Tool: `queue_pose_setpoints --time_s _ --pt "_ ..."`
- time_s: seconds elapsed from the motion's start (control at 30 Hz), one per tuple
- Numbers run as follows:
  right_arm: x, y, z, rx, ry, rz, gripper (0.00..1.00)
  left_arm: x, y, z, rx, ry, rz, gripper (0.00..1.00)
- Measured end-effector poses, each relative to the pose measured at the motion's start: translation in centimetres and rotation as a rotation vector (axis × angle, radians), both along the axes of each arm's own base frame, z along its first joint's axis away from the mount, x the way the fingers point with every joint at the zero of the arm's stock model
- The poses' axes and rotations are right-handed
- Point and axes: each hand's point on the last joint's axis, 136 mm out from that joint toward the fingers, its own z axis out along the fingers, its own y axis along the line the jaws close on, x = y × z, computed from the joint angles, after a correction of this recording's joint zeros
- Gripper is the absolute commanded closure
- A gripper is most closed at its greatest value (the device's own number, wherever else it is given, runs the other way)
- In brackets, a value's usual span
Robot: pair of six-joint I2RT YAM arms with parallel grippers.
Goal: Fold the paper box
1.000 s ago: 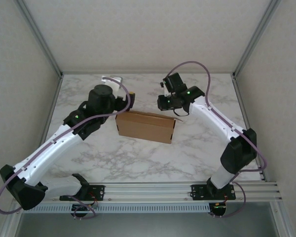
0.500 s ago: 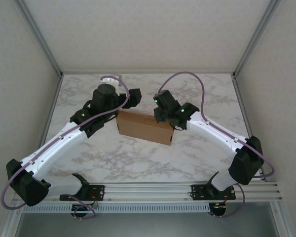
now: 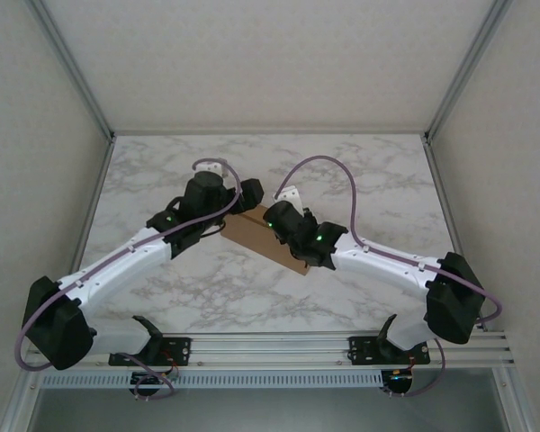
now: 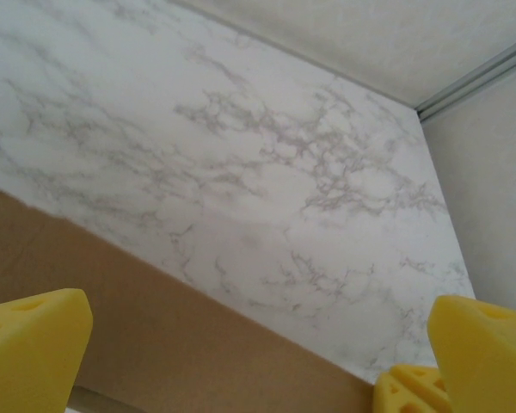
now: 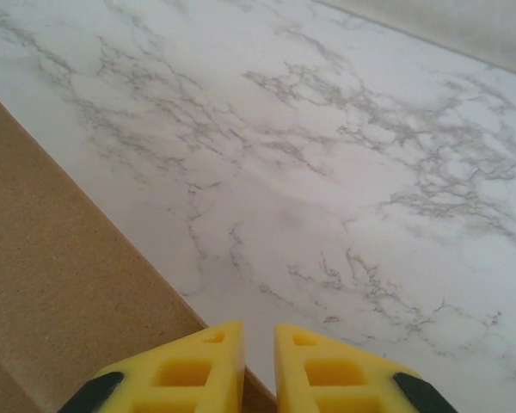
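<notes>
Found the paper box [image 3: 252, 227] near the middle of the marble table [image 3: 162, 171] in the overhead view, lying low and running from 10 o'clock to 4 o'clock, with both arms meeting above it. Made out only strips of brown from there, the rest being covered by the left gripper [image 3: 245, 198] at the 10 o'clock end and the right gripper [image 3: 283, 216] across the middle. Could not read either pair of jaws from that height. Learned more from the left wrist camera: yellow fingertips [image 4: 34, 344] cut off at 8 o'clock and 4 o'clock of the picture, spread wide, with nothing caught between them. Saw there a plain brown face of the box [image 4: 155, 335] under them, its edge slanting toward 4 o'clock, and bare marble beyond toward 12 o'clock. Saw through the right wrist camera two yellow fingers [image 5: 198, 370] at 6 o'clock, drawn almost together with a thin slit left and nothing visibly pinched. Noted there the box [image 5: 60, 301] filling the 8 o'clock corner, its edge passing beneath those fingers. Could not tell whether either pair touched the cardboard, nor make out flaps or tabs, all cut off or hidden.
</notes>
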Motion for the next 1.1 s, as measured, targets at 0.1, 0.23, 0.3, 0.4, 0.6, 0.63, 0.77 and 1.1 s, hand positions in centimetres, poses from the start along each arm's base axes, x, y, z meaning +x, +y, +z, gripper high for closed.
queue_pose_setpoints --time_s 0.1,0.23,0.3,0.4,0.6,0.63,0.77,1.1 --pt "0.2 0.0 -0.1 0.0 -0.039 -0.012 0.83 -0.4 0.0 -1.6 -0.018 0.033 0.001 0.0" --pt "0.3 -0.1 0.0 0.015 -0.077 -0.007 0.82 -0.6 -0.2 -2.6 -0.058 0.053 0.008 0.0" --pt "0.3 0.0 0.0 0.022 -0.089 0.01 0.82 -0.5 -0.3 -2.5 -0.082 0.051 0.019 0.0" --pt "0.2 0.3 0.1 0.026 -0.105 0.046 0.82 -0.3 -0.2 -2.5 -0.1 0.05 0.035 0.0" --pt "0.0 1.0 0.2 0.03 -0.12 0.124 0.8 -0.3 -0.1 -2.2 -0.111 0.048 0.043 0.0" --pt "0.1 1.1 0.2 0.035 -0.119 0.135 0.79 -0.4 0.0 -2.1 -0.11 0.047 0.042 0.0" --pt "0.6 1.5 0.1 0.061 -0.118 0.182 0.78 -0.9 0.3 -0.7 -0.107 0.031 0.036 0.0" --pt "0.3 2.0 0.4 0.096 -0.131 0.259 0.78 0.9 0.1 2.3 -0.138 -0.017 0.034 0.0"
